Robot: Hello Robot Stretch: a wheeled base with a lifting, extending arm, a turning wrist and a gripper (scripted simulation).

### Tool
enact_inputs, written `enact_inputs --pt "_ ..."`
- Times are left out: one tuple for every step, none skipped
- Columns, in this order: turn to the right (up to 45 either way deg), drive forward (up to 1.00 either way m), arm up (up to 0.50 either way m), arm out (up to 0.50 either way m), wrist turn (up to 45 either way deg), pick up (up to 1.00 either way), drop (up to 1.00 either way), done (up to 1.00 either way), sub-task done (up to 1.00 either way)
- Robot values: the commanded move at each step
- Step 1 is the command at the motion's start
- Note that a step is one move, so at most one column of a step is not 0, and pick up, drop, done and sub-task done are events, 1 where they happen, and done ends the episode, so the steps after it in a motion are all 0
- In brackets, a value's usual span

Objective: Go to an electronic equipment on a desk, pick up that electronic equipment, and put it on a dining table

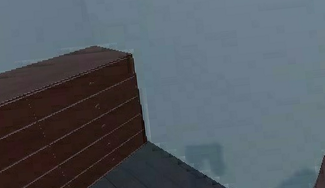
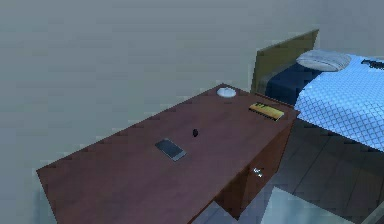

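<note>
A reddish-brown wooden desk point(image 2: 120, 180) runs diagonally across the arm side view. On its top lies a small flat grey device point(image 2: 170, 150), like a phone. Just beyond it stands a tiny dark object point(image 2: 194, 130). Toward the desk's far end sit a white round thing point(image 2: 227, 92) and a flat yellow item point(image 2: 265, 110). The desk's long front side has a drawer with a pale handle point(image 2: 257, 172).
A bed with a blue-and-white checked cover point(image 2: 345, 100), a white pillow point(image 2: 325, 61) and a tan headboard point(image 2: 285, 55) stands at the arm side view's right, close to the desk. In the forward view a slatted reddish-brown wooden panel point(image 1: 59, 133) rises at left before a bluish wall; dark floor point(image 1: 155, 183) lies below.
</note>
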Motion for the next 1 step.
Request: enact_inputs --pt "0.0 0.0 0.5 0.0 0.0 0.0 0.0 0.0 0.0"
